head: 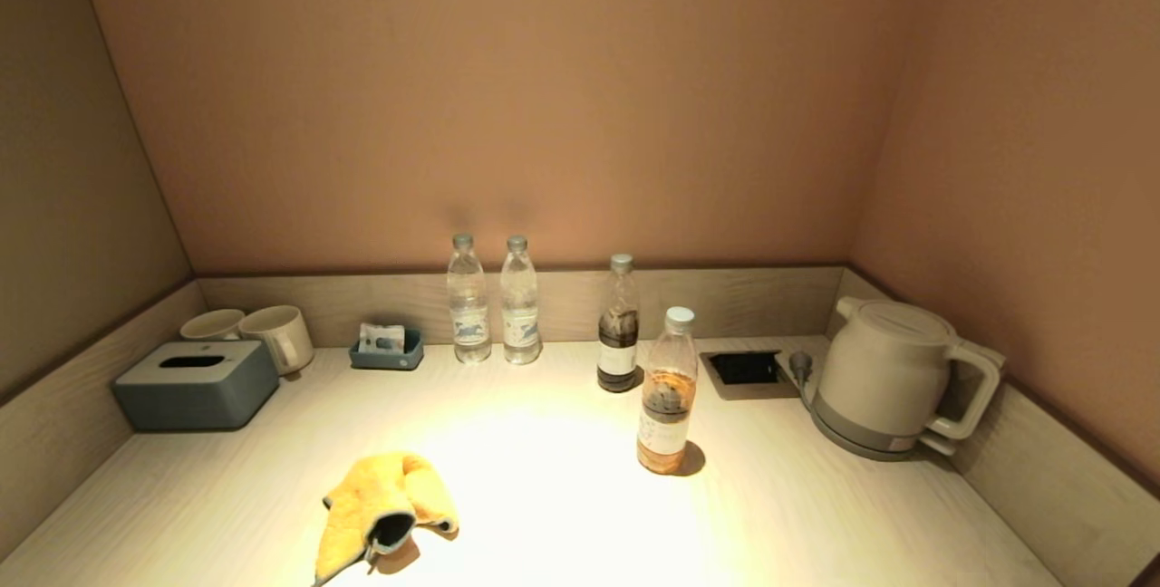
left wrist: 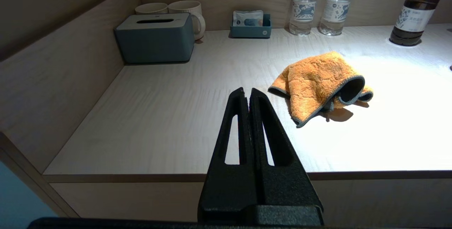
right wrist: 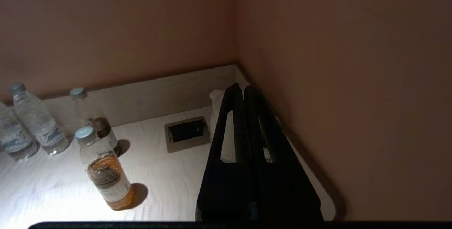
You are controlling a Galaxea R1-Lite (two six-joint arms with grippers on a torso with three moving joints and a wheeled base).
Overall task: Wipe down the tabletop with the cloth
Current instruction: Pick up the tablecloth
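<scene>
A crumpled orange cloth (head: 385, 505) with a grey hem lies on the pale wooden tabletop (head: 544, 478) near its front left; it also shows in the left wrist view (left wrist: 319, 82). My left gripper (left wrist: 247, 91) is shut and empty, held at the table's front edge, short of the cloth and a little to its left. My right gripper (right wrist: 240, 87) is shut and empty, raised near the right corner in front of the kettle. Neither gripper shows in the head view.
A grey tissue box (head: 195, 383) and two mugs (head: 276, 333) stand back left, beside a small blue tray (head: 388, 350). Two water bottles (head: 494, 302) and two tea bottles (head: 666, 392) stand mid-table. A socket panel (head: 745, 370) and white kettle (head: 893, 379) sit right. Low walls ring the table.
</scene>
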